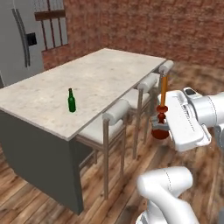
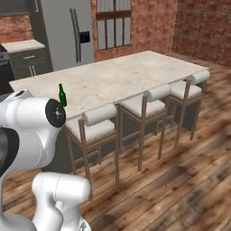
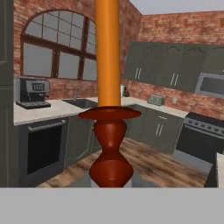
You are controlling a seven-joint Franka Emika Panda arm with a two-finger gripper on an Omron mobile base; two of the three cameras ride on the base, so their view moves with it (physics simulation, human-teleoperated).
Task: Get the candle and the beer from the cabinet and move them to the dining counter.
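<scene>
The beer (image 1: 71, 101) stands upright on the dining counter (image 1: 100, 74), near its 7 o'clock edge. The gripper (image 1: 161, 127) is clamped on the holder of the candle (image 1: 162, 98), which is upright, off the counter at 3 o'clock, beside the stools (image 1: 114, 118). Risk: the tall taper could strike a stool back or the counter edge during the approach and tilt in the grip.

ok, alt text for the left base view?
The gripper holds the candle upright by its holder, beside the stools and off the dining counter. The beer stands upright on the counter's near left part.
</scene>
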